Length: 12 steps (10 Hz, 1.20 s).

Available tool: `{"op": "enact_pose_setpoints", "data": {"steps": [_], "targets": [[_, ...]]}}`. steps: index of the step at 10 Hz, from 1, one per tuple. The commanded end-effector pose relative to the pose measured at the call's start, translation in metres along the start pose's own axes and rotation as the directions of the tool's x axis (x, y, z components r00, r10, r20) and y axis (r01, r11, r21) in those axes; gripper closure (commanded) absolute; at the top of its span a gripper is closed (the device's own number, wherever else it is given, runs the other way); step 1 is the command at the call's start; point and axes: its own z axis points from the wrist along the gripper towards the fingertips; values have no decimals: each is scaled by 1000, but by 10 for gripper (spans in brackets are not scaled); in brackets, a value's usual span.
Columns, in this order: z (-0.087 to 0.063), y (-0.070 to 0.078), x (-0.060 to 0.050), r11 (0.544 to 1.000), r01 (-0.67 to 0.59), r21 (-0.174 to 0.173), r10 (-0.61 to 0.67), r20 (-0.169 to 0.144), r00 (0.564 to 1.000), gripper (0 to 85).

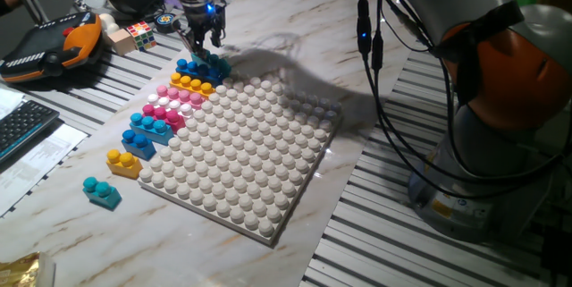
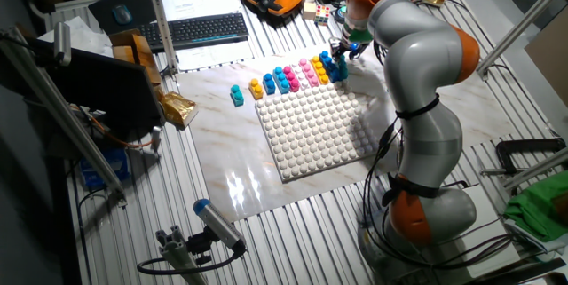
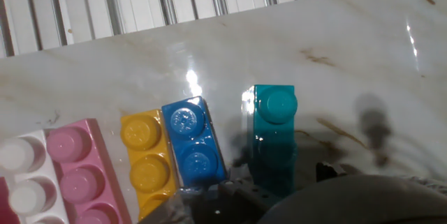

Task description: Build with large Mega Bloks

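Along baseplate [image 1: 259, 157] edge, several blocks are sitting in a row; gripper [image 1: 204, 44] is closing above teal block [image 3: 274, 130]. Teal [image 1: 102, 192] and yellow [image 1: 123, 162] are waiting alongside.

Arm [image 2: 417, 63]: rounded silver-grey shell segments joined by orange bands at the joints; bulbous grey base housing with an orange ring. Black cables [image 1: 375, 46] run loose along the outside, one carrying a small blue light. Gripper [image 1: 204, 38]: dark, compact body with a blue indicator light and black fingers.
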Motion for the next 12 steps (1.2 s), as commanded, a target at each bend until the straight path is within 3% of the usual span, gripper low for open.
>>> {"op": "enact_pose_setpoints", "data": {"steps": [1,4,5,7,12], "targets": [[0,0,0,1000,7,3,-7,0,1000,327],[0,0,0,1000,11,4,-11,-57,998,327],[0,0,0,1000,9,18,-8,-59,998,327],[3,0,0,999,10,36,-9,-36,999,327],[22,0,-1,1000,5,28,-5,0,1000,330]]}}
